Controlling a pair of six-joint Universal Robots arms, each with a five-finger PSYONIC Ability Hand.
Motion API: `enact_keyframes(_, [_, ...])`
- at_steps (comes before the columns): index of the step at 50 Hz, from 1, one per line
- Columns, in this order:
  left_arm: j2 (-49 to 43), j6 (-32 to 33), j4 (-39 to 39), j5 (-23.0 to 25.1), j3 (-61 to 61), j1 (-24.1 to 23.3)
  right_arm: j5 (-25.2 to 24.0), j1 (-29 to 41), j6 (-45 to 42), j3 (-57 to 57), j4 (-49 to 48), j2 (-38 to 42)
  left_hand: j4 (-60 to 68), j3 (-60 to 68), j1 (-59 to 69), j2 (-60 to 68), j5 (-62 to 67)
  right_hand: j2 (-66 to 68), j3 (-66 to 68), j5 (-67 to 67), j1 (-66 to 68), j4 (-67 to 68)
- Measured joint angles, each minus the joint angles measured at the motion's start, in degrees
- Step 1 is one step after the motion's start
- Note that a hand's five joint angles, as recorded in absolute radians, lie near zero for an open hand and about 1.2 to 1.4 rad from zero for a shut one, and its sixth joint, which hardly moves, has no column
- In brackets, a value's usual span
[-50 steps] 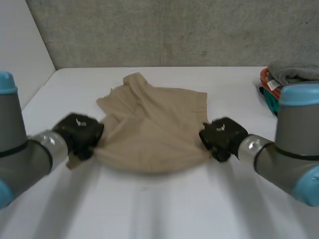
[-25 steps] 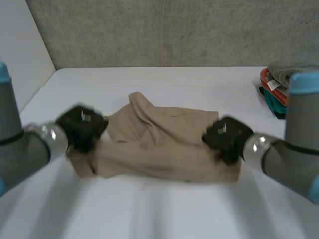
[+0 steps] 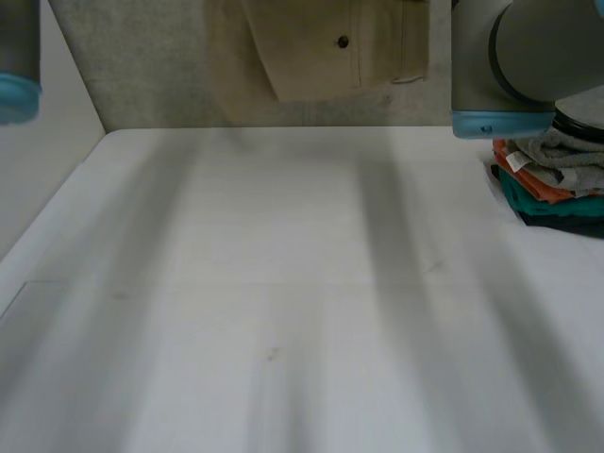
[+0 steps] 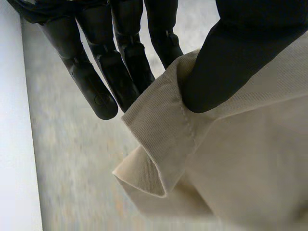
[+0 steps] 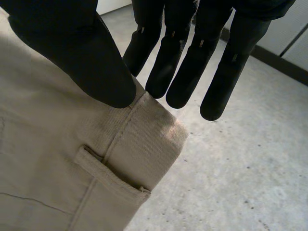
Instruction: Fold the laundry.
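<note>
A beige garment [image 3: 321,47] with a dark button hangs in the air above the far side of the white table [image 3: 283,302], its upper part cut off in the head view. My left hand [image 4: 226,62] pinches a hemmed corner of the cloth [image 4: 231,159] between thumb and straight fingers [image 4: 96,72]. My right hand [image 5: 77,48] pinches the waistband corner [image 5: 57,163] the same way, just above a belt loop [image 5: 110,175]. Both arms are raised, the left arm [image 3: 14,57] at one side of the garment and the right arm [image 3: 514,57] at the other.
A stack of folded clothes [image 3: 552,179] in grey, orange and teal lies at the table's right edge. A grey wall stands behind the table and a white wall at its left.
Both hands have lifted the garment off the table, from lying spread in the middle to hanging high in the air. The arms have risen with it.
</note>
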Motion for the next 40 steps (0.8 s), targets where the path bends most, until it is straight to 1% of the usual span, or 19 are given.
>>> enact_keyframes(2, [0.1,0.5,-1.1,-0.3,-2.4,-0.1,-0.7,-0.1,-0.1,0.9,1.3,0.1,0.0,0.0,0.0,0.0,0.0,0.0,0.0,0.0,0.0,0.0])
enact_keyframes(8, [1.3,2.4,-4.0,0.5,-16.5,-0.3,-4.3,-1.3,-0.8,8.1,9.7,0.2,0.0,0.0,0.0,0.0,0.0,0.2,0.0,0.0,0.0,0.0])
enact_keyframes(11, [1.7,3.8,-4.4,1.7,-25.4,-0.5,-6.9,-2.3,-2.0,15.3,15.6,0.3,0.0,0.0,0.0,0.0,0.0,0.2,0.0,0.0,0.0,0.0])
enact_keyframes(15, [1.2,7.8,-4.0,4.2,-38.5,-0.8,-10.1,-3.7,-5.0,26.1,21.8,0.8,0.0,0.0,0.0,0.0,0.0,0.2,0.0,0.0,0.0,0.0])
enact_keyframes(16, [1.1,8.0,-4.0,4.3,-39.0,-0.8,-10.4,-3.9,-5.6,27.8,22.5,1.0,0.0,0.0,0.0,0.0,0.0,0.2,0.0,0.0,0.0,0.0])
enact_keyframes(18, [-0.1,11.3,-3.8,5.4,-44.8,-0.7,-11.8,-4.6,-8.9,34.7,25.0,2.0,-1.6,-1.3,-0.4,-1.7,-0.5,0.2,0.0,0.0,0.0,0.0])
enact_keyframes(20, [-1.1,13.5,-3.8,5.9,-47.7,-0.6,-12.3,-5.0,-11.2,38.4,26.0,2.7,-2.7,-2.3,-0.7,-2.6,-1.0,0.2,0.0,0.0,0.0,0.0])
enact_keyframes(21, [-1.7,14.8,-4.1,6.1,-49.1,-0.5,-12.4,-5.2,-12.7,40.4,26.3,3.0,-11.7,-11.2,-10.6,-11.7,-9.7,0.1,-0.3,-0.4,0.0,-0.4])
enact_keyframes(22, [-1.9,15.6,-4.3,6.2,-49.8,-0.5,-12.4,-5.3,-13.5,41.4,26.5,3.2,-16.1,-15.6,-15.7,-17.0,-14.2,-1.6,-2.2,-1.6,-0.7,-2.1])
enact_keyframes(23, [-2.2,16.4,-4.7,6.2,-50.5,-0.5,-12.3,-5.3,-14.4,42.4,26.5,3.3,-23.0,-23.5,-23.5,-24.1,-21.1,-5.6,-6.2,-6.0,-3.5,-6.5])
enact_keyframes(24, [-2.3,17.6,-5.6,6.1,-51.3,-0.5,-12.0,-5.4,-15.5,43.6,26.5,3.3,-33.2,-32.3,-34.0,-33.9,-31.3,-18.7,-18.9,-18.2,-15.7,-19.2])
enact_keyframes(25, [-2.3,18.2,-6.0,6.1,-51.6,-0.5,-11.8,-5.5,-16.0,44.1,26.4,3.2,-37.4,-36.5,-37.9,-37.2,-35.6,-22.4,-22.5,-23.0,-19.1,-22.8])
enact_keyframes(26, [-2.0,19.1,-6.9,6.0,-51.9,-0.5,-11.4,-5.5,-16.3,44.6,26.4,2.9,-40.0,-39.0,-40.0,-39.6,-38.2,-29.0,-29.0,-29.9,-24.9,-29.4])
enact_keyframes(27, [-1.8,19.4,-7.3,6.0,-52.0,-0.5,-11.1,-5.5,-16.5,44.9,26.2,2.6,-40.0,-39.0,-40.0,-39.6,-38.2,-32.1,-32.2,-33.3,-28.3,-32.6])
enact_keyframes(28, [-1.0,20.3,-8.4,5.9,-52.3,-0.5,-10.4,-5.6,-16.4,45.4,26.1,1.7,-46.4,-45.1,-44.0,-45.6,-44.7,-39.5,-39.9,-41.3,-34.5,-40.3])
enact_keyframes(29, [-0.1,20.9,-9.2,5.8,-52.4,-0.5,-10.0,-5.7,-16.0,45.7,25.9,0.9,-47.5,-46.4,-44.6,-46.8,-45.9,-42.1,-42.3,-43.8,-37.1,-42.7])
enact_keyframes(32, [3.5,21.8,-11.0,5.6,-52.5,-0.2,-8.9,-6.2,-13.5,46.7,25.8,-2.2,-51.0,-50.1,-48.0,-50.5,-49.8,-45.2,-46.3,-48.8,-43.0,-47.6])
enact_keyframes(34, [6.3,21.9,-11.8,5.7,-52.6,0.3,-8.8,-6.7,-11.0,47.4,25.8,-4.5,-51.6,-50.7,-48.6,-51.3,-50.4,-45.2,-47.1,-49.4,-43.6,-47.8])
enact_keyframes(40, [11.2,21.5,-12.8,7.3,-53.2,2.7,-10.8,-8.9,-4.9,49.5,26.4,-9.4,-51.2,-50.5,-48.2,-51.0,-49.6,-45.2,-47.1,-49.2,-43.6,-47.8])
